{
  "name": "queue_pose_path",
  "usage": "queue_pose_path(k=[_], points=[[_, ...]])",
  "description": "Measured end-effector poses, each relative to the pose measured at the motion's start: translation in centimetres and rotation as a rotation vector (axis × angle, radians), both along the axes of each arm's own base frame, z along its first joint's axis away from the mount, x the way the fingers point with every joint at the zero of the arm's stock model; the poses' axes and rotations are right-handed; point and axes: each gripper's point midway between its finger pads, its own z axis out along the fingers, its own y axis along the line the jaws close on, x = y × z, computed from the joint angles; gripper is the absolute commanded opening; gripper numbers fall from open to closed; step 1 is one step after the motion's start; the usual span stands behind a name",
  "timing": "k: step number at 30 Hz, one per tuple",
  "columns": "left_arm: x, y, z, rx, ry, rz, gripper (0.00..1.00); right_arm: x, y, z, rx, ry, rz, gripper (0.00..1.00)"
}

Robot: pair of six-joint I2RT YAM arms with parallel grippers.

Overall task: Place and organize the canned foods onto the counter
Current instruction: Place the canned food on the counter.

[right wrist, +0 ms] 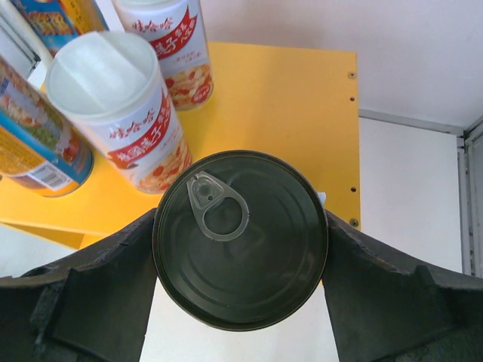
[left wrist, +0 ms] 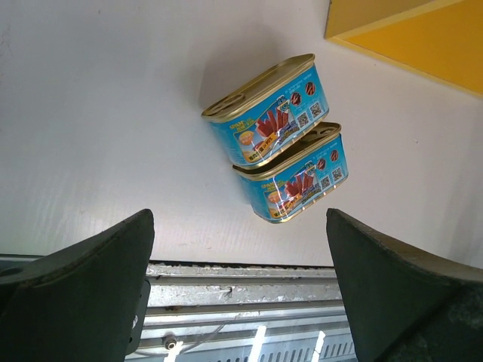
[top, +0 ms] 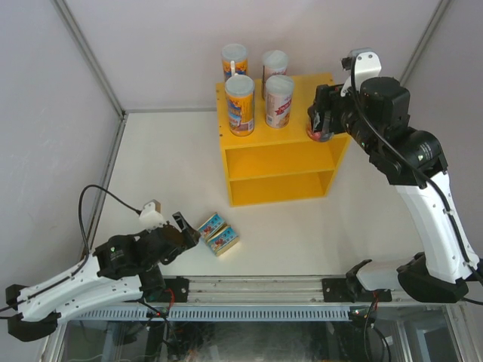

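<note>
The yellow counter (top: pixel 279 162) stands at the back of the table. On its top stand two orange-blue tubes (top: pixel 240 105) and two white-pink tubes (top: pixel 278 102), all upright. My right gripper (top: pixel 323 119) is shut on the dark steel can (top: pixel 320 134) at the top's front right corner. In the right wrist view the can's pull-ring lid (right wrist: pixel 249 264) fills the gap of that gripper (right wrist: pixel 240 226); I cannot tell whether the can touches the counter top (right wrist: pixel 302 90). Two blue tins (top: pixel 217 233) lie side by side on the table. My left gripper (top: pixel 181 230) is open just left of them, and the tins (left wrist: pixel 266 121) lie ahead of the gripper (left wrist: pixel 240 249).
A metal rail (top: pixel 256 290) runs along the table's near edge, right under the left gripper. White enclosure walls and a frame bar (top: pixel 113 158) bound the table on the left and at the back. The right arm (top: pixel 423 188) arches over the table to the right of the counter.
</note>
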Motion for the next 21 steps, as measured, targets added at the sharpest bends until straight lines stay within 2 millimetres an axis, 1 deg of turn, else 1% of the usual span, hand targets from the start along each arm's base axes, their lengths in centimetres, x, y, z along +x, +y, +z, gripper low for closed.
queue_pose_path(k=[6,8,10,14,17,21], points=[[-0.1,0.3,0.1,-0.009,-0.004,0.000,0.98,2.0,-0.2,0.9,0.026,-0.013,-0.003,0.00],[-0.2,0.4,0.2,-0.012,-0.006,0.000,0.98,2.7,-0.2,0.7,0.026,-0.006,-0.007,0.00],[-0.2,0.5,0.2,-0.017,-0.009,0.000,0.98,3.8,0.1,0.9,0.029,-0.006,-0.006,0.00],[-0.3,0.6,0.4,-0.023,-0.015,0.002,0.98,6.5,0.8,1.2,0.036,-0.009,-0.001,0.00],[-0.3,0.8,0.3,-0.017,-0.014,0.003,0.98,8.5,1.1,0.9,0.034,-0.004,0.001,0.00],[-0.2,0.9,0.2,-0.012,-0.018,0.009,0.98,10.9,0.7,-0.5,0.035,0.029,-0.004,0.00]])
